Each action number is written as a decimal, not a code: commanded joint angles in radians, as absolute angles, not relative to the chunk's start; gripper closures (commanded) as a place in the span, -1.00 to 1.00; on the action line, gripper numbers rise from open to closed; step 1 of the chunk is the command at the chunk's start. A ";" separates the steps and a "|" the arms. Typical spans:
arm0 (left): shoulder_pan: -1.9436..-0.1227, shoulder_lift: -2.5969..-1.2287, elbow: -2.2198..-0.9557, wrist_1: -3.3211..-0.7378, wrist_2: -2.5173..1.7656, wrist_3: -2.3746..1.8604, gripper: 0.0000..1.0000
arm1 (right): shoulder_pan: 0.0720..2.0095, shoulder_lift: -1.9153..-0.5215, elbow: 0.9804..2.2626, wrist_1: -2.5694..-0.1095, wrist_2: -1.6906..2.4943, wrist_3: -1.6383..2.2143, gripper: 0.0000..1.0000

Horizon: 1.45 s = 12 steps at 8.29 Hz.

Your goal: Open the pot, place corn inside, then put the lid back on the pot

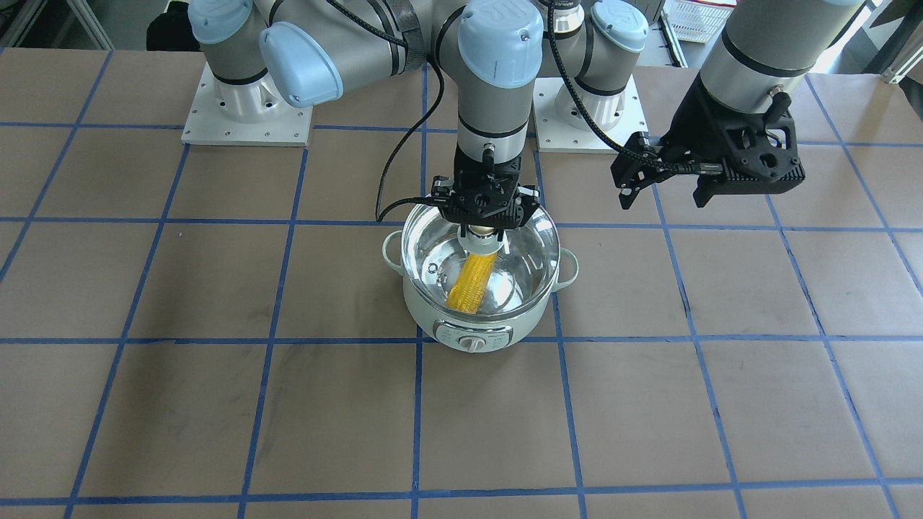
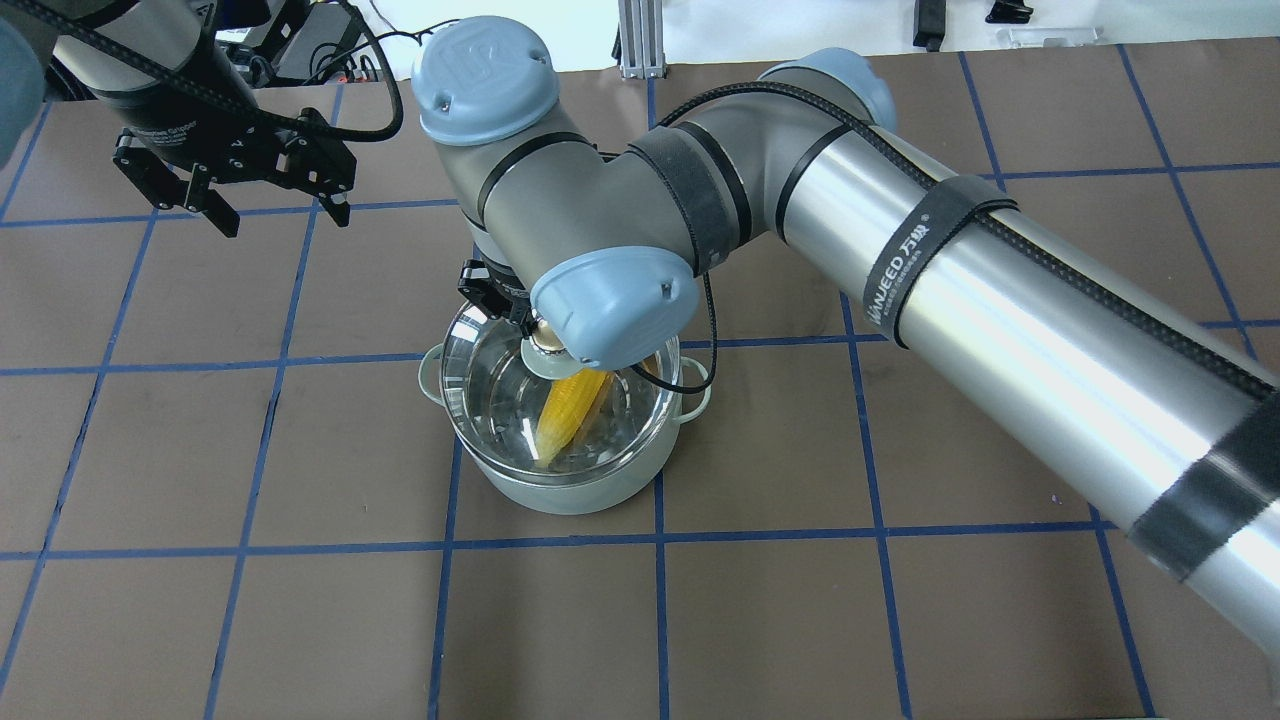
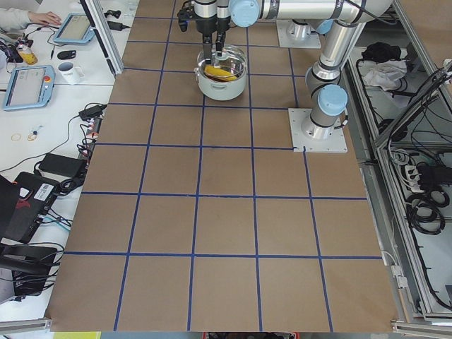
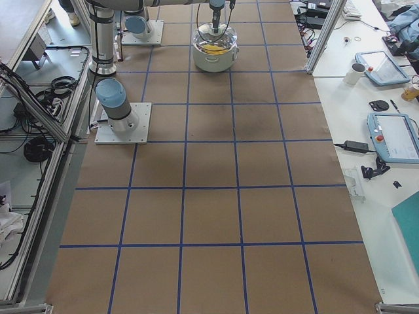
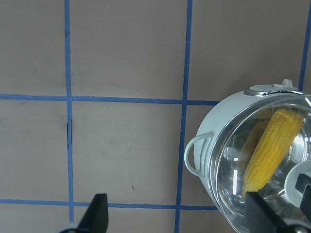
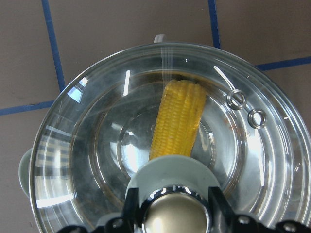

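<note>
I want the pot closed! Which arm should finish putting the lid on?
Right: the right gripper grips the lid by its knob over the pot; the left gripper hangs open, far aside.

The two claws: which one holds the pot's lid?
The right gripper, over the pot, fingers flanking the knob of the lid; the left gripper hangs open, aside.
</note>
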<state>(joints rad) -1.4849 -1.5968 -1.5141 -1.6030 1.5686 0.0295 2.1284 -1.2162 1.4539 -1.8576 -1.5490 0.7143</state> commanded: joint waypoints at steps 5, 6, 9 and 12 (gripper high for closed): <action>-1.485 -1.598 -1.516 -1.603 1.563 0.029 -1.00 | 2.137 -1.200 1.456 -1.861 -1.551 0.715 0.79; -1.485 -1.598 -1.516 -1.605 1.563 0.029 -1.00 | 2.137 -1.200 1.456 -1.861 -1.551 0.715 0.80; -1.485 -1.597 -1.516 -1.603 1.563 0.029 -1.00 | 2.137 -1.192 1.456 -1.873 -1.552 0.715 0.80; -1.485 -1.597 -1.516 -1.605 1.568 0.029 -1.00 | 2.137 -1.190 1.456 -1.875 -1.554 0.715 0.81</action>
